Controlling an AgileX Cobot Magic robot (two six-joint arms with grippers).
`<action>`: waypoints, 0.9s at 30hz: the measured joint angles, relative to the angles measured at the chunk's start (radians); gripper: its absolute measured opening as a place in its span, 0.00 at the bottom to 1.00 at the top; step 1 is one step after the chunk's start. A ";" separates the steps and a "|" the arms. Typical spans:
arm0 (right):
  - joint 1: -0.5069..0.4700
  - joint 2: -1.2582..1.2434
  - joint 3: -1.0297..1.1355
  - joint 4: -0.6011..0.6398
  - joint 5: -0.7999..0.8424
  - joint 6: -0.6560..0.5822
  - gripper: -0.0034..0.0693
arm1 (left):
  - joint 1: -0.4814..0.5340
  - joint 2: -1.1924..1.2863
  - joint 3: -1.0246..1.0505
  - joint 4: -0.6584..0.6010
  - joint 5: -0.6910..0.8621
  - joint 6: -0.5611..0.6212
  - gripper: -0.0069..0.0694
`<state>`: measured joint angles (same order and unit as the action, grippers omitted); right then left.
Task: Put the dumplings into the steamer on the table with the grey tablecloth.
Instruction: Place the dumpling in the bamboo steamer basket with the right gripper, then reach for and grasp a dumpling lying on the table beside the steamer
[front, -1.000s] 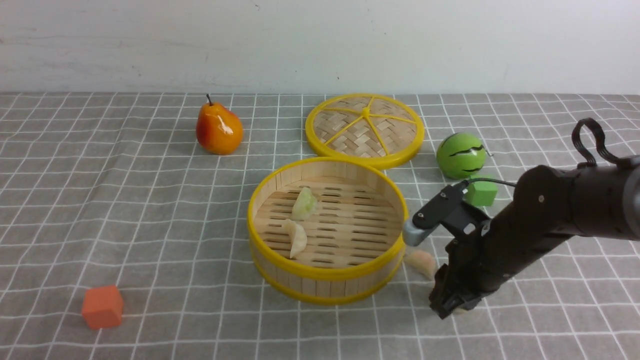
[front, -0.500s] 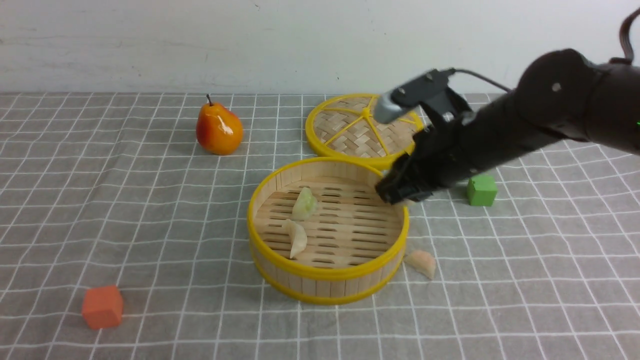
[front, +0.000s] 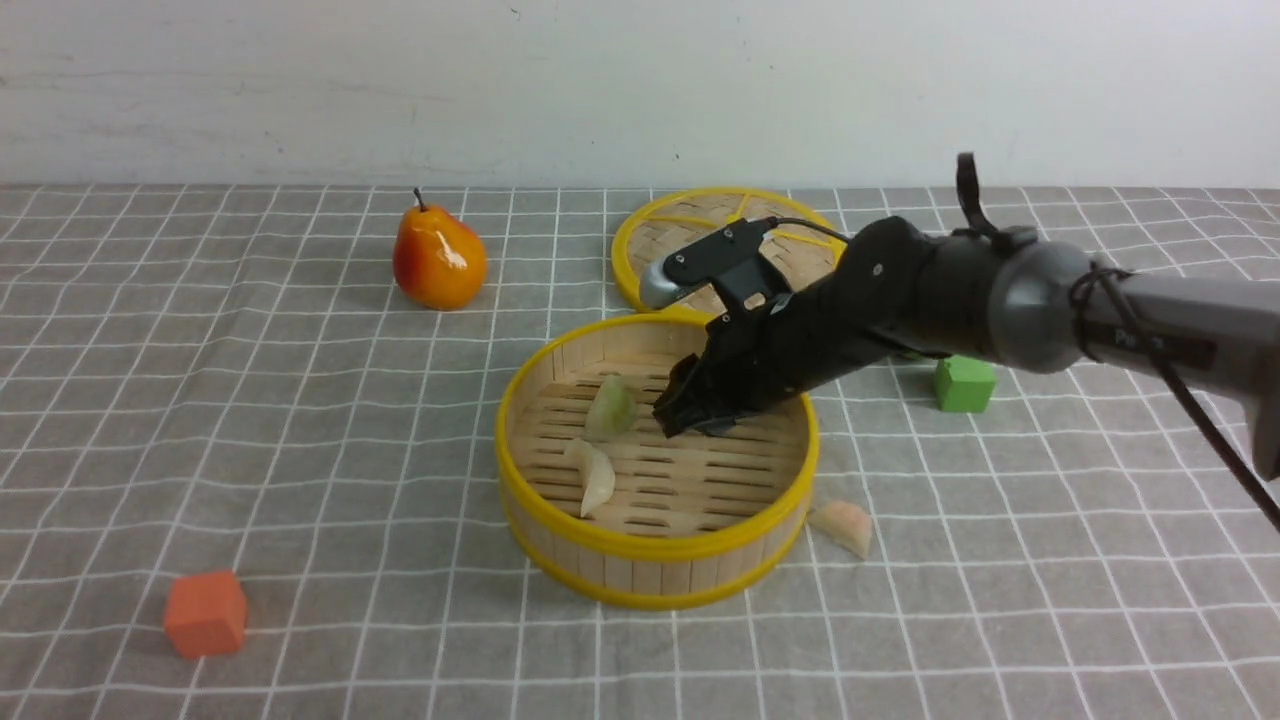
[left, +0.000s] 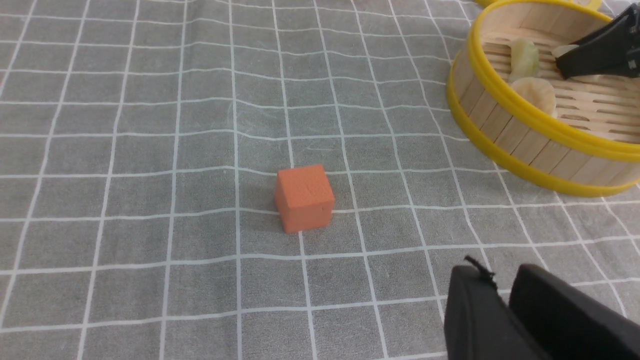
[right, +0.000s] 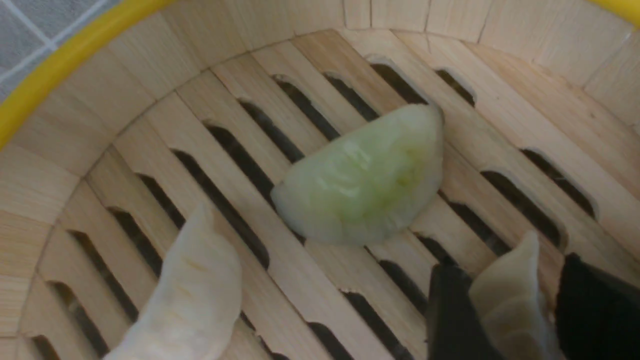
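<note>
Right, my right gripper (front: 682, 412) is down inside the steamer (front: 640, 545), low over its slatted floor, with a cream dumpling (right: 510, 305) standing between its jaws. From the wrist camera I cannot tell whether the jaws are pressing on it or have let it go: one finger touches it and the other is just beside it. A green dumpling (front: 610, 407) lies on the floor just beside the gripper's tip, and a second cream dumpling (front: 592, 477) lies nearer me.

What matters for the next move, I think, is the pink dumpling (front: 843, 526). It lies outside on the grey cloth (front: 300, 450) of the bench, just beside the steamer's wall, on the side towards me and to my right. From the right gripper that means going back over the rim, towards me and down. Its long axis runs at a slant, pointing out away from the wall, so I would turn the jaws across it.

The right arm is plainly the nearer one. My left gripper (left: 502, 280) is closed on nothing, well apart, over by the orange cube (left: 304, 197).
</note>
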<state>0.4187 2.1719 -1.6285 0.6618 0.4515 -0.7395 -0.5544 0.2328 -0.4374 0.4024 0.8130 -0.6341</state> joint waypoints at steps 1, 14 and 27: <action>0.000 -0.008 -0.004 0.000 0.008 0.004 0.57 | 0.000 0.000 0.000 0.000 0.000 0.000 0.23; -0.174 -0.350 0.036 -0.284 0.489 0.138 0.77 | 0.000 0.000 0.011 0.005 -0.006 -0.003 0.24; -0.161 -0.153 0.193 -0.255 0.350 0.154 0.56 | 0.000 0.000 0.012 0.005 -0.009 -0.003 0.25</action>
<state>0.2580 2.0186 -1.4353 0.4065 0.8015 -0.5859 -0.5544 0.2328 -0.4258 0.4071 0.8036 -0.6375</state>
